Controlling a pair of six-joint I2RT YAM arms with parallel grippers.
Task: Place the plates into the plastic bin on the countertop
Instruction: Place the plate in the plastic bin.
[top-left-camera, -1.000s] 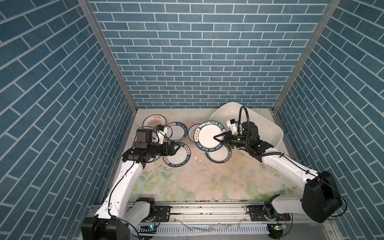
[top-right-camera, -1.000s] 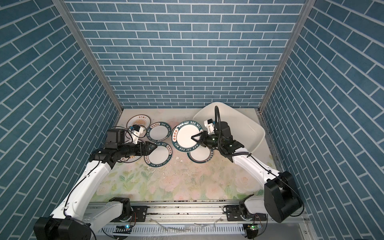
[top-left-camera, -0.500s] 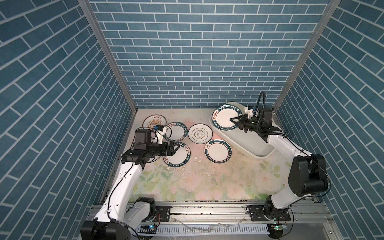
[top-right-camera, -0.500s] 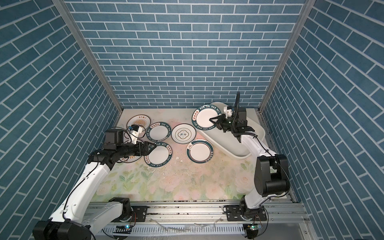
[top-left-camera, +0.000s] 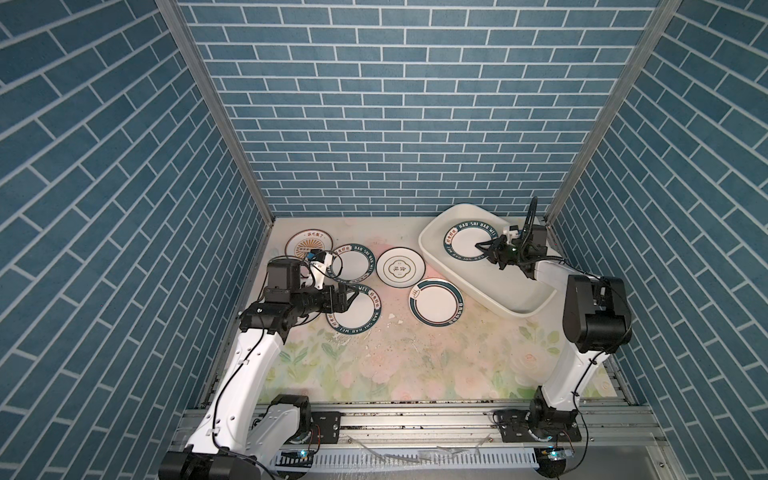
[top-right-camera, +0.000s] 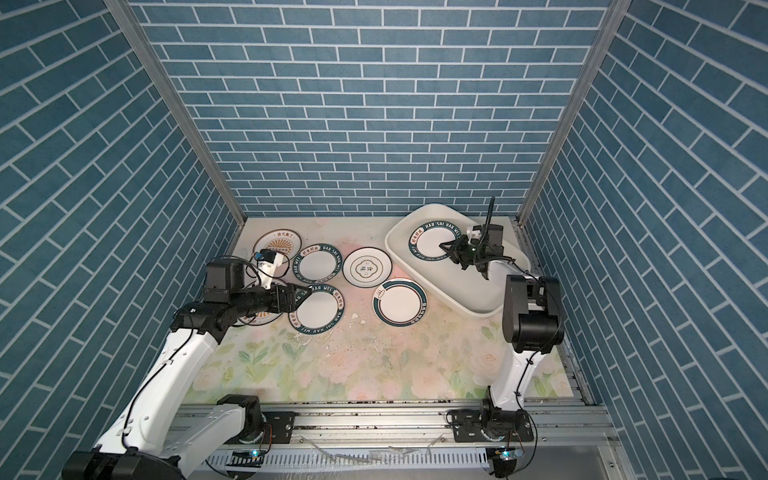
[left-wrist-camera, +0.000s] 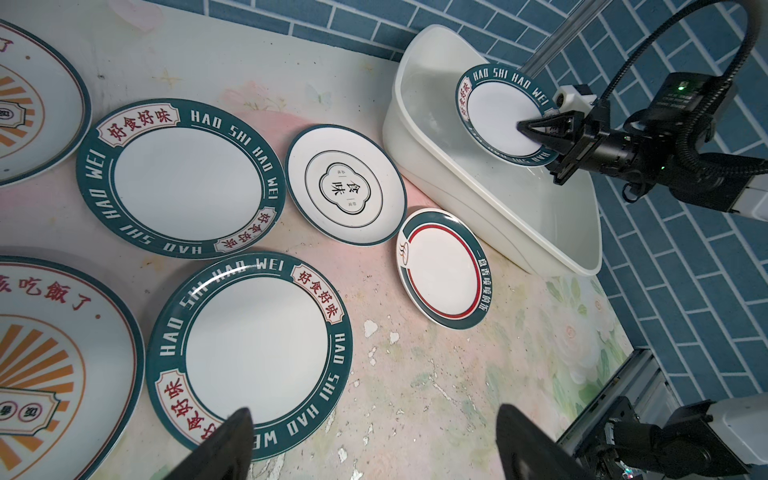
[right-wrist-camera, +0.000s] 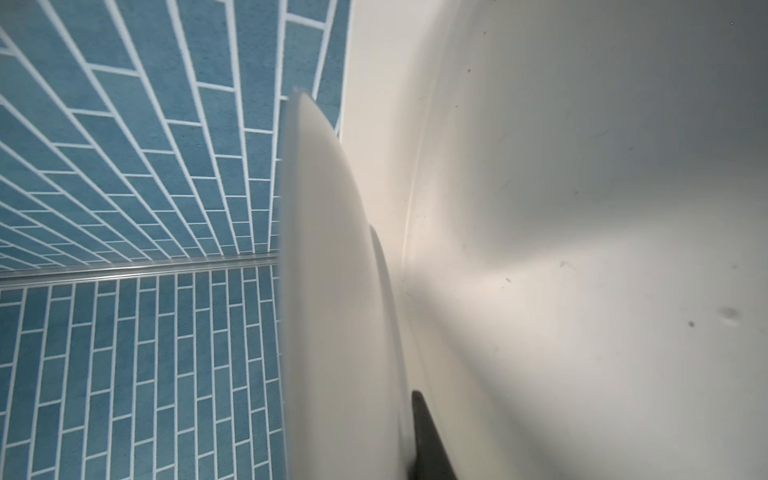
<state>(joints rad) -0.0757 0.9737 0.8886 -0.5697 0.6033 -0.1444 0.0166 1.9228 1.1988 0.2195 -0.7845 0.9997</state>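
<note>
At the far right corner of the worktop (top-left-camera: 374, 374), in both top views, the plastic bin (top-left-camera: 503, 289) sits slantwise, near the right wall. The right tool (top-left-camera: 484, 246) is clamped on the rim of the gripped plate (top-left-camera: 465, 245), a green lettered one. This plate is tilted, within the bin's outline at its far end.

Six plates lie flat on the worktop, left of the bin:
- far sunburst plate (top-left-camera: 309, 245)
- far lettered plate (top-left-camera: 353, 266)
- quatrefoil plate (top-left-camera: 400, 267)
- partial-ring plate (top-left-camera: 436, 302)
- near lettered plate (top-left-camera: 361, 309)
- near sunburst plate (top-right-camera: 258, 319), mostly under the left arm

The left tool (top-left-camera: 352, 296) hovers over the near lettered plate's left edge, jaws spread, empty.

Left wrist view: the left tool's two dark fingertips (left-wrist-camera: 232, 440) stand wide apart above the near lettered plate (left-wrist-camera: 253, 353). The partial-ring plate (left-wrist-camera: 442, 270) lies just beside the bin's outer wall (left-wrist-camera: 457, 180). The right tool (left-wrist-camera: 525, 126) pinches the gripped plate (left-wrist-camera: 498, 112), which is tipped up inside the bin.

Right wrist view: the gripped plate (right-wrist-camera: 324, 291) shows edge-on and blurred. One dark finger (right-wrist-camera: 424, 436) lies against its underside, and the bin's inner wall (right-wrist-camera: 582, 208) is alongside. Whether the plate touches the bin cannot be told.
</note>
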